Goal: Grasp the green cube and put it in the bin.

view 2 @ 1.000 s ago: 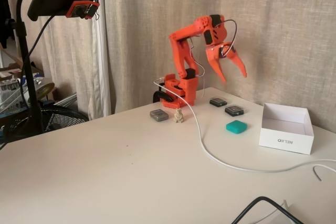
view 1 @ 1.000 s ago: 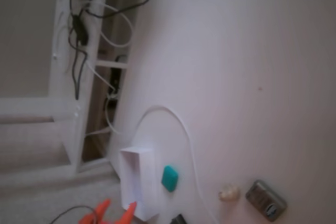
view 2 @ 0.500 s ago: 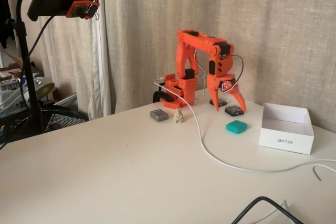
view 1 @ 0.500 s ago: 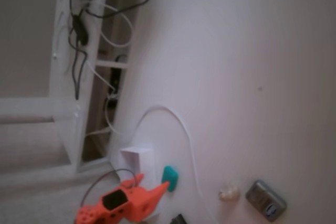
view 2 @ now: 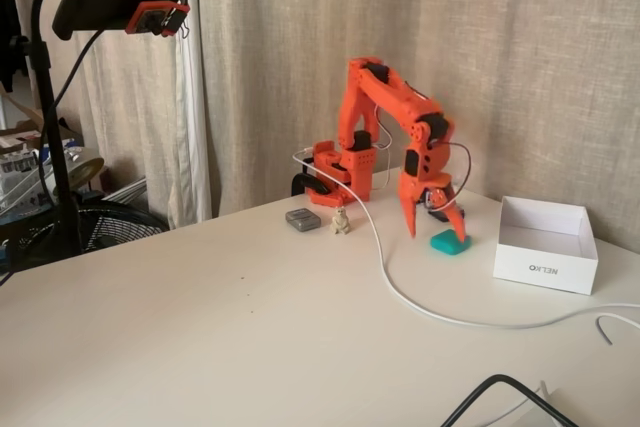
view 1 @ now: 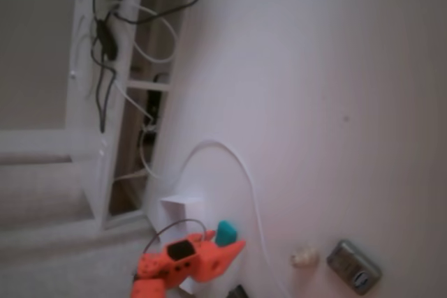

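Observation:
The green cube point(view 2: 447, 244) lies on the white table, left of the bin point(view 2: 545, 257), a white open-topped box. My orange gripper point(view 2: 437, 231) hangs open just above the cube, one finger to its left and the other over its right side. Whether a finger touches the cube I cannot tell. In the other fixed view the gripper point(view 1: 229, 248) points right at the bottom edge and covers the lower part of the cube point(view 1: 224, 230) and most of the bin point(view 1: 181, 209).
A cream figure point(view 2: 341, 219) and a grey device point(view 2: 303, 219) sit near the arm's base. A white cable point(view 2: 400, 292) runs across the table in front of the cube. A camera on a black stand point(view 2: 110, 7) rises at the left.
The arm has swung down from high above the table. The open gripper now hangs right over the green cube, which has not moved.

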